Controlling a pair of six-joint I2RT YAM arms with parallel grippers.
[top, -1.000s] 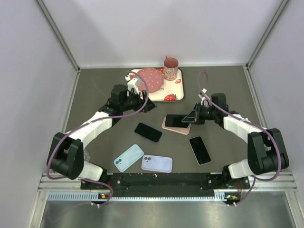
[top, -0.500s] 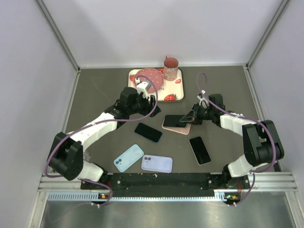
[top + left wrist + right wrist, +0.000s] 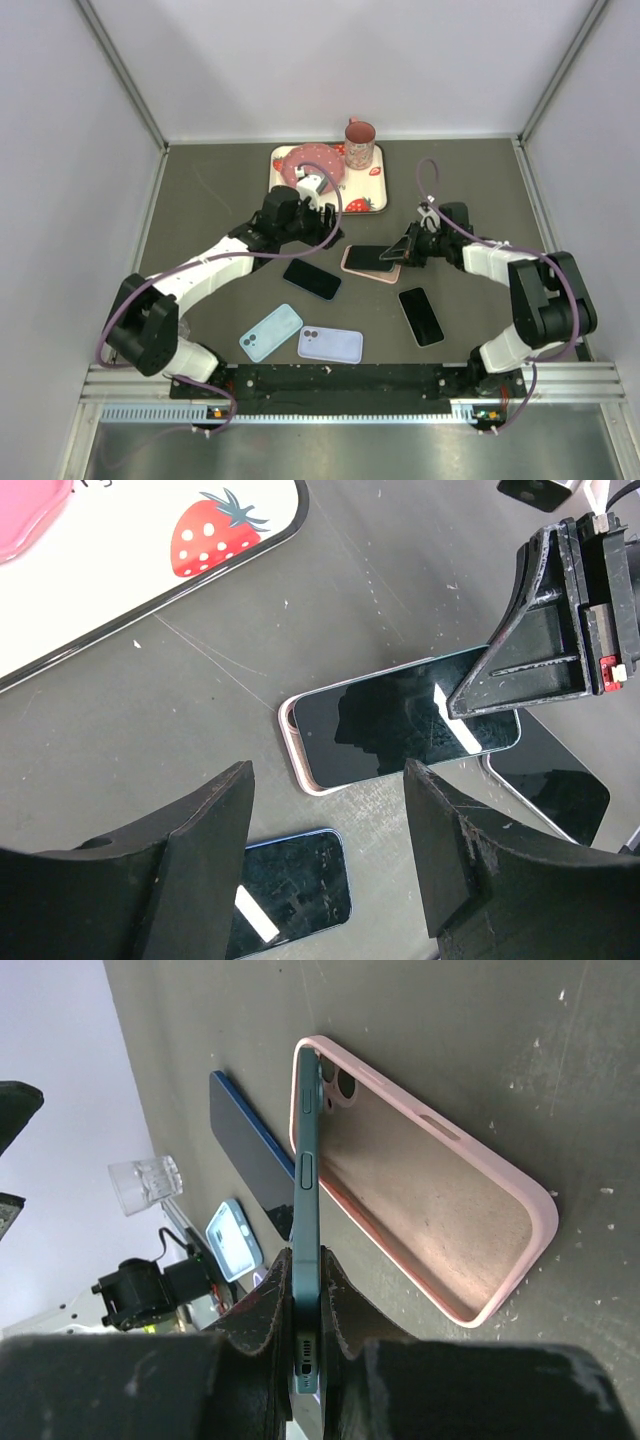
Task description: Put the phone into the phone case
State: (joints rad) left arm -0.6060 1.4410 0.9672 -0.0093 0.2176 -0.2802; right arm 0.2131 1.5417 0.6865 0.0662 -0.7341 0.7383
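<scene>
My right gripper (image 3: pixel 412 245) is shut on a teal phone (image 3: pixel 306 1190), holding it by its bottom end. The phone's far end rests in the top edge of the open pink phone case (image 3: pixel 430 1220), and the rest is tilted up out of it. In the top view the phone (image 3: pixel 372 255) lies over the pink case (image 3: pixel 368 270) at mid-table. In the left wrist view the phone (image 3: pixel 400 720) shows screen up over the case rim (image 3: pixel 292 748), with the right gripper (image 3: pixel 560 630) at its right end. My left gripper (image 3: pixel 330 870) is open and empty, hovering above and left of the case.
A dark blue phone (image 3: pixel 312 278) lies left of the case and a black phone (image 3: pixel 421 315) lies to its right. A light blue case (image 3: pixel 270 332) and a lilac case (image 3: pixel 330 344) lie near the front. A strawberry tray (image 3: pixel 375 190) with a pink mug (image 3: pixel 359 143) stands at the back.
My left gripper has moved right, from near the tray toward the pink case. My right gripper keeps its hold on the phone with little movement.
</scene>
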